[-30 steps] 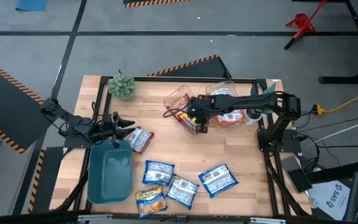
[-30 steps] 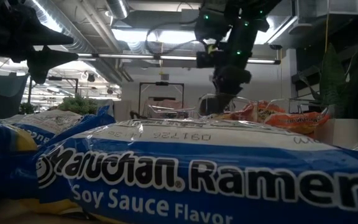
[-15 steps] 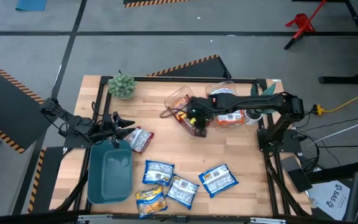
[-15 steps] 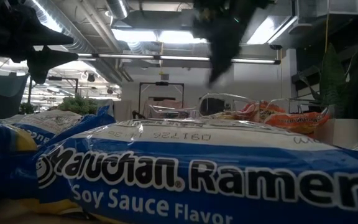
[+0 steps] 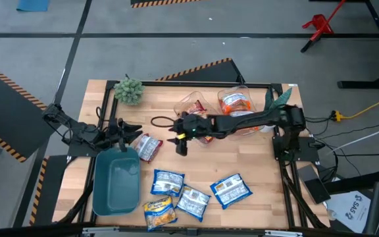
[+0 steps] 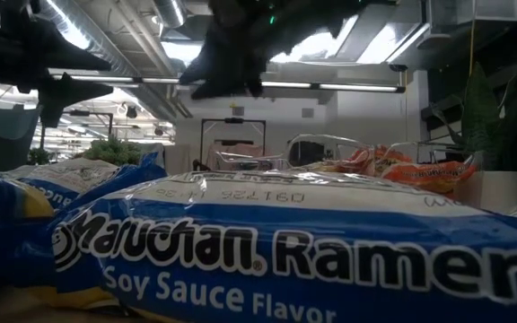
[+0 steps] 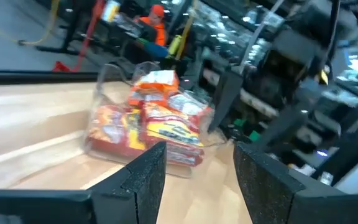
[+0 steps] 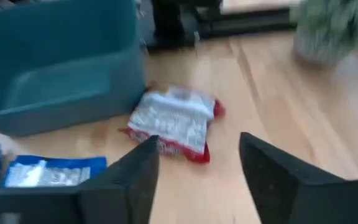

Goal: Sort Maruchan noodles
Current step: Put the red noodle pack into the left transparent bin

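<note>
Maruchan noodle packets lie flat on the wooden table: a red one beside the teal bin, blue ones and a yellow one near the front edge. Orange and red packets fill two clear containers at the back. My right gripper hangs open above the table's middle, pointing slantwise down at the red packet. My left gripper waits open at the left, by the bin's far end.
A small green plant stands at the far left corner. The teal bin lies just beyond the red packet as my right gripper faces it. Bare wood shows between the clear containers and the front packets. A blue packet fills the low view.
My right gripper has left the clear containers and swung toward the table's left, rising a little and tipping up from a steep downward point to a shallower slant. It now hangs near the red packet. The packets on the table have not moved.
</note>
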Robot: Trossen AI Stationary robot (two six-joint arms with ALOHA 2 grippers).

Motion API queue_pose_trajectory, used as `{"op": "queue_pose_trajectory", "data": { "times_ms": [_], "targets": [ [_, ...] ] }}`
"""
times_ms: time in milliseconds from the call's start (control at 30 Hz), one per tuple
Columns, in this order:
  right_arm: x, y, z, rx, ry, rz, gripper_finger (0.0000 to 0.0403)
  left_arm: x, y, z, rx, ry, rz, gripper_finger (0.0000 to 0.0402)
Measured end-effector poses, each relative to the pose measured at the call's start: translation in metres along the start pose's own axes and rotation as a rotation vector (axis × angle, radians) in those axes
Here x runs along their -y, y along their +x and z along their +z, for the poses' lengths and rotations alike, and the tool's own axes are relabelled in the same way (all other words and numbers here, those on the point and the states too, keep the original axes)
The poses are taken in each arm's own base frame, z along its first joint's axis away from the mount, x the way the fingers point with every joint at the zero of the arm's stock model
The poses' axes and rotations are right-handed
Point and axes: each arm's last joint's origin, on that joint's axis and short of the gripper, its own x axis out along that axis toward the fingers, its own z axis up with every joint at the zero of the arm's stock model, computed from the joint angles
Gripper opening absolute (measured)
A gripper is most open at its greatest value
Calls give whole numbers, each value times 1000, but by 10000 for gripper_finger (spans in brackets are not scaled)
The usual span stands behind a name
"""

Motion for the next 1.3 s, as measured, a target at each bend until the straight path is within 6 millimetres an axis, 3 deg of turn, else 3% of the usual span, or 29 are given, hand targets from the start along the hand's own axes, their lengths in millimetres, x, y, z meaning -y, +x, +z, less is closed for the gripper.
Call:
{"op": "queue_pose_trajectory", "data": {
  "times_ms": [167,367,533,800,1133,1300],
  "targets": [
    [0,8,-6,-15,42,15,259,4,-5,20,-38,-21,65,175],
    [-1,2,1,8,41,20,259,7,-9,44,-129,-37,209,156],
    [-1,1,6,23,42,19,244,6,-2,42,-277,-11,374,114],
    [-1,1,5,21,43,2,225,8,26,32,-486,6,543,12],
    [-1,1,5,22,50,4,208,5,64,32,-681,-79,774,1],
    [-1,1,5,23,52,4,205,-3,80,20,-834,-75,868,1]
  ]
}}
